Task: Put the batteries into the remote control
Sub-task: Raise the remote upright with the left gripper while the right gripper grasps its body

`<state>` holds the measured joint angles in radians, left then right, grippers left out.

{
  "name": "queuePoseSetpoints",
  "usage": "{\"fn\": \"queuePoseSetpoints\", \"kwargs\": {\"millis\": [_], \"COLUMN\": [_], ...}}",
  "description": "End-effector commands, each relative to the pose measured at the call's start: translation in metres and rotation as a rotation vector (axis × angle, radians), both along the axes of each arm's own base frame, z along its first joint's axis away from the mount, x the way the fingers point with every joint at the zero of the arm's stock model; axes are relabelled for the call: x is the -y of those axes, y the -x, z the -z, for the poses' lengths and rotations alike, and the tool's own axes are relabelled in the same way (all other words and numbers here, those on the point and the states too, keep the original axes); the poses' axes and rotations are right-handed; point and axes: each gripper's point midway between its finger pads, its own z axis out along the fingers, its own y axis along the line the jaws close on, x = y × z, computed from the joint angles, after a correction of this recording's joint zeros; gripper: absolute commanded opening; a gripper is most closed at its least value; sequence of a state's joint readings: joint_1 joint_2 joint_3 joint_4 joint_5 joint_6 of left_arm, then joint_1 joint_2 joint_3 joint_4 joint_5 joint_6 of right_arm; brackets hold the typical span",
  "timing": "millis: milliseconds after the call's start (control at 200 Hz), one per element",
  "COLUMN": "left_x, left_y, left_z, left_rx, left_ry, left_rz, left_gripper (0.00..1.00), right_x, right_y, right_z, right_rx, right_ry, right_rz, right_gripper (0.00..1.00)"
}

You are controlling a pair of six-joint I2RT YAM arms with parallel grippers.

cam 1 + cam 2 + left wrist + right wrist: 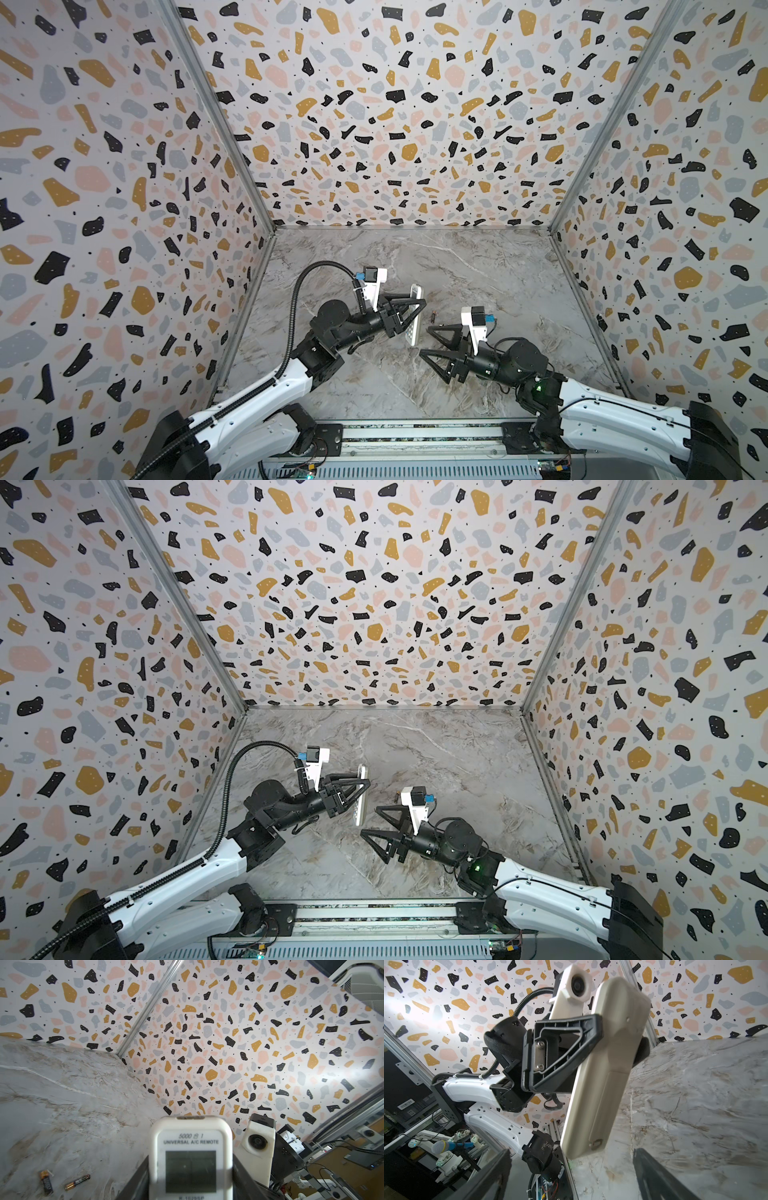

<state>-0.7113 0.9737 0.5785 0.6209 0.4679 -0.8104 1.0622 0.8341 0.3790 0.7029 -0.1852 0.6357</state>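
Note:
My left gripper (pixel 419 304) is shut on the white remote control (pixel 412 332), holding it on edge above the marble table. In the left wrist view its screen face (pixel 190 1167) sits between the dark fingers (pixel 136 1182). The right wrist view shows its plain pale back (pixel 604 1068), with a cover panel (pixel 600 1113) on the lower half. My right gripper (pixel 424 340) stands open just right of the remote's near end, with nothing between its fingers (pixel 654 1176). Two batteries (pixel 46 1182) (pixel 77 1182) lie on the table; in a top view one battery (pixel 432 318) shows right of the remote.
Terrazzo-patterned walls (pixel 124 208) close in the marble table (pixel 498 270) on the left, back and right. A metal rail (pixel 415 436) with both arm bases runs along the front edge.

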Motion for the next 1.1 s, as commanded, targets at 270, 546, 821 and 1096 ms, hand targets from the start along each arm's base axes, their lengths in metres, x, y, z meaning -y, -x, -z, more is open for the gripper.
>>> {"fn": "queuePoseSetpoints", "kwargs": {"millis": [270,546,821,1096], "left_x": [-0.001,0.003,0.004,0.005], "left_y": [0.029,0.034,0.039,0.041], "left_z": [-0.041,-0.041,-0.044,-0.04], "left_rx": [0.124,0.107,0.122,0.116], "left_ry": [0.142,0.158,0.161,0.161], "left_rz": [0.135,0.171,0.19,0.196], "left_gripper": [0.42,0.4,0.4,0.39], "right_x": [-0.003,-0.007,-0.015,-0.023], "right_y": [-0.001,0.002,0.004,0.009], "right_z": [-0.041,-0.048,-0.05,-0.05], "right_rx": [0.02,0.027,0.03,0.036], "right_ry": [-0.133,-0.162,-0.179,-0.182], "right_rz": [-0.051,-0.091,-0.14,-0.188], "right_gripper": [0.9,0.86,0.8,0.7]}}
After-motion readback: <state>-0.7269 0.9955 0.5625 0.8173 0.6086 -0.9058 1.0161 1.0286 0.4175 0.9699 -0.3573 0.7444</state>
